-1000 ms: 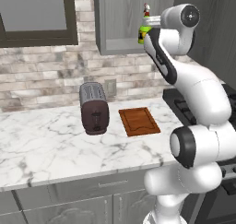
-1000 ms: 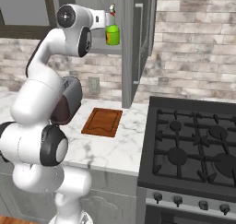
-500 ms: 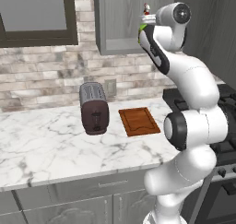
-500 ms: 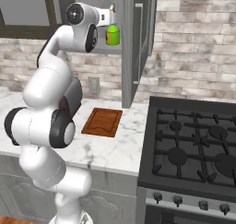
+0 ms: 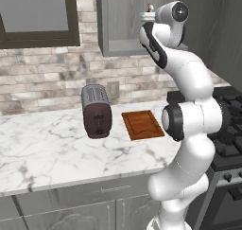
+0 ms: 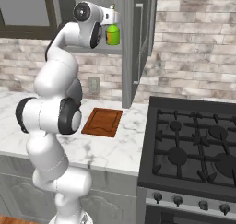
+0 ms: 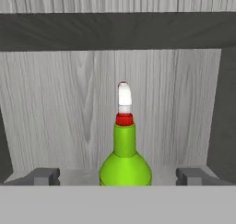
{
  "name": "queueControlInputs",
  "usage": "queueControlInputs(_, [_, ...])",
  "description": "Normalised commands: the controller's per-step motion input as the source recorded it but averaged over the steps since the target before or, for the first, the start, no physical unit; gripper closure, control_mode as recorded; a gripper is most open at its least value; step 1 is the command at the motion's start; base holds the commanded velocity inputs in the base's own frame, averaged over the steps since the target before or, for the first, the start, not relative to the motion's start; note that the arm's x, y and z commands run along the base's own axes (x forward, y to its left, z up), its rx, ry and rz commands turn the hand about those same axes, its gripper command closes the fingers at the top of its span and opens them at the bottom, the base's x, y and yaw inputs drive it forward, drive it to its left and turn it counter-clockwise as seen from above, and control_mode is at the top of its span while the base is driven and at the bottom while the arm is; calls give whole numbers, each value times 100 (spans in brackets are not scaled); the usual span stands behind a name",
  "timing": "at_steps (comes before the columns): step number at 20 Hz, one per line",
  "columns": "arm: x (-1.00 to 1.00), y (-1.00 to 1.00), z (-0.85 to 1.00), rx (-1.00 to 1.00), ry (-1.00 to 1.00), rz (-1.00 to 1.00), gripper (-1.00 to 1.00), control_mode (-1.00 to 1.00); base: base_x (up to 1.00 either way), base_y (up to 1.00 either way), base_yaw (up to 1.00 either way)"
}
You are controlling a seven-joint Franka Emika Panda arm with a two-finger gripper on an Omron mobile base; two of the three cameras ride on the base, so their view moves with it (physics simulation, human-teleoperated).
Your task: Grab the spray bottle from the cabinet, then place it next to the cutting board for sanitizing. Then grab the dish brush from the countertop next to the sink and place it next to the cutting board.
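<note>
Two fingers: your gripper [image 7: 120, 176] stands wide open, one tip on each side of the bottle, holding nothing.

Gripper place: you have it raised to the open shelf at the bottom of the wall cabinet [image 6: 133, 43], looking straight in along the shelf.

Spray bottle: the green spray bottle [image 7: 125, 156] stands upright on the shelf, dead ahead of the gripper and centred in the gap between the tips, white-and-red trigger top uppermost. From the right base camera you see it [image 6: 112, 34] just beyond the hand; from the left base camera just its top [image 5: 150, 7] peeks past the wrist.

Key relation: the bottle's long axis runs up and down and the fingers sit left and right of its body, so you look set for a side grip. Judged from the hand camera, the tips flank the body but are not touching it; whether they reach far enough along it to close you cannot tell.

Shelf contents: the bottle; I see nothing else in the niche.

Cutting board: the reddish-brown cutting board [image 5: 142, 125] lies flat on the white marble countertop [image 5: 42, 148], well below the shelf, just right of the toaster [image 5: 96, 110] and left of the stove [image 6: 193, 144].

Step, by my reading: first grab not yet made.
</note>
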Motion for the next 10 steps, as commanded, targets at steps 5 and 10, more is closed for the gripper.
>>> queueControlInputs(5, [40, -9, -9, 10, 0, 0, -100, -100, 0, 0, 0])
queueControlInputs(10, [35, -8, -5, 1, 0, 0, -100, -100, 0, 0, 0])
